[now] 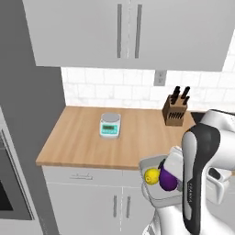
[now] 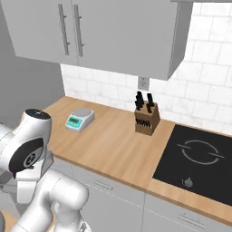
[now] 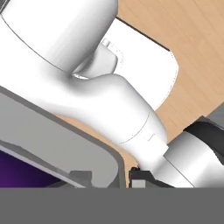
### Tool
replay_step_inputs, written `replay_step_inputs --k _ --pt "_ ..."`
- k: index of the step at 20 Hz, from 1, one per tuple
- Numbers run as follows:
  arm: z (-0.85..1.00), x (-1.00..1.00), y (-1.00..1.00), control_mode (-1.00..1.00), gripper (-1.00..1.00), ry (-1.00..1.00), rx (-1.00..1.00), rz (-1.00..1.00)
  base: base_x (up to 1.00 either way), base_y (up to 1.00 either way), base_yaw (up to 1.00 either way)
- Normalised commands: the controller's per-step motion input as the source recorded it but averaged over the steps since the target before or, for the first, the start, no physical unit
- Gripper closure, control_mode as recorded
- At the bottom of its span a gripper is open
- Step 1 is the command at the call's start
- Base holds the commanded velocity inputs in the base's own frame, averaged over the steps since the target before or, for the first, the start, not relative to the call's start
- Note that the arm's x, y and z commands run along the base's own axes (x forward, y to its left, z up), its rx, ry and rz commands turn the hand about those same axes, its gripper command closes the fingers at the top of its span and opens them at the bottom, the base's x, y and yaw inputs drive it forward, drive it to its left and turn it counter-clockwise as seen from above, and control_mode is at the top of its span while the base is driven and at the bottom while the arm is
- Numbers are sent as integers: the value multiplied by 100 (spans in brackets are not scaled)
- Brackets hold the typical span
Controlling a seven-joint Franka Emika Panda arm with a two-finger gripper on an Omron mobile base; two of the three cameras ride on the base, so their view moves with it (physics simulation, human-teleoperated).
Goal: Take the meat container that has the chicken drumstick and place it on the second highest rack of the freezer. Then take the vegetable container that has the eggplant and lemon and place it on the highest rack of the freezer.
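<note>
i hold a pale grey rectangular container (image 1: 153, 190) off the front edge of the wooden countertop (image 1: 87, 137). in it a small bright yellow lemon (image 1: 151, 176) touches a glossy dark purple eggplant (image 1: 168, 180). my jaws clamp its rim.

No legible text, labels, brands or numbers anywhere except "FRANKA" on the robot arm, display on kitchen scale (image 1: 109, 125) teal and too blurred to read
</note>
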Motion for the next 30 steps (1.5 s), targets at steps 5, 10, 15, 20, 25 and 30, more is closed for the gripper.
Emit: replay_step_inputs --k 5,10,15,20,25,30 --pt "0 0 0 100 100 0 0 0 1 80 45" --pt "0 0 0 100 100 0 0 0 1 78 77" --pt "0 0 0 100 100 0 0 0 -7 63 78" --pt "0 0 0 100 100 0 0 0 0 55 74" --pt "0 0 0 100 100 0 0 0 30 27 74" --pt "0 0 0 100 100 0 0 0 83 1 59"
